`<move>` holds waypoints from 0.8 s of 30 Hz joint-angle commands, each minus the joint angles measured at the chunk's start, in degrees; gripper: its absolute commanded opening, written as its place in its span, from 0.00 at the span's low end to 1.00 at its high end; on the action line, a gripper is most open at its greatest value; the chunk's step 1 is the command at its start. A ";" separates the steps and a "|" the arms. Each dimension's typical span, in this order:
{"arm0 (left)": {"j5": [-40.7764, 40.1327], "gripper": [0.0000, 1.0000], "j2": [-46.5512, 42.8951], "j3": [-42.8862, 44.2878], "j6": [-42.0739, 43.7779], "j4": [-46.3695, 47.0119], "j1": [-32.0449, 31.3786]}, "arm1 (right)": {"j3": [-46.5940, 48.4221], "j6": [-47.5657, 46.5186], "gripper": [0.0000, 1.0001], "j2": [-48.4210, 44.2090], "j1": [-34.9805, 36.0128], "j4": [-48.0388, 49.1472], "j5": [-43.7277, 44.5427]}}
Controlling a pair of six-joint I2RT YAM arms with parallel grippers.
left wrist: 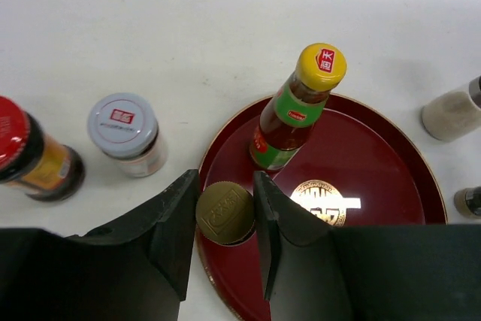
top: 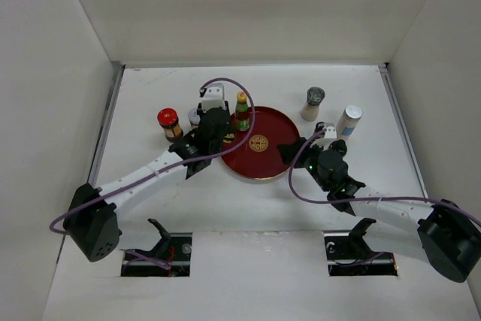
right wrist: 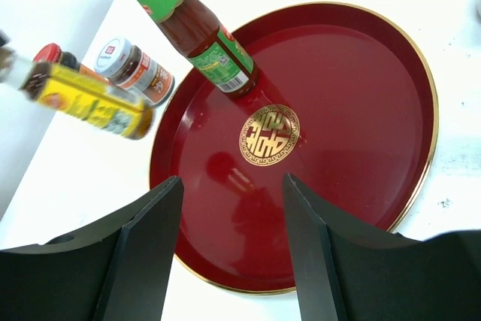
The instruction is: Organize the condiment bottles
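Observation:
A round red tray (top: 264, 162) with a gold emblem lies mid-table. A yellow-capped sauce bottle (top: 242, 110) stands upright on its far left part; it also shows in the left wrist view (left wrist: 293, 110) and the right wrist view (right wrist: 203, 39). My left gripper (top: 226, 138) is shut on a gold-capped bottle (left wrist: 225, 212) with a yellow label (right wrist: 94, 104), held at the tray's left rim (left wrist: 207, 163). My right gripper (top: 291, 149) is open and empty over the tray's right side, its jaws wide apart (right wrist: 233, 182).
A red-lidded jar (top: 170, 123) and a white-lidded jar (top: 194, 116) stand on the table left of the tray. A grey-capped shaker (top: 313, 103) and a white shaker (top: 349, 120) stand to its right. White walls enclose the table.

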 commanded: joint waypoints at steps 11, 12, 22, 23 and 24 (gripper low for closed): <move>1.87 0.22 12.03 3.10 0.36 14.33 0.44 | -0.06 0.01 0.62 -0.76 -0.17 3.14 0.58; 1.87 0.25 12.12 2.67 0.36 14.33 0.44 | -0.06 0.01 0.62 -0.76 -0.17 3.14 0.58; -1.37 0.70 3.87 -2.52 0.36 13.27 0.88 | 0.02 0.01 0.62 -0.76 -0.26 3.05 0.58; -2.42 0.71 2.38 -3.13 0.44 13.10 1.06 | 0.02 0.01 0.62 -0.76 -0.35 3.05 0.66; -3.57 0.71 0.97 -3.83 0.53 12.92 1.41 | 0.02 0.01 0.62 -0.67 -0.35 3.05 0.66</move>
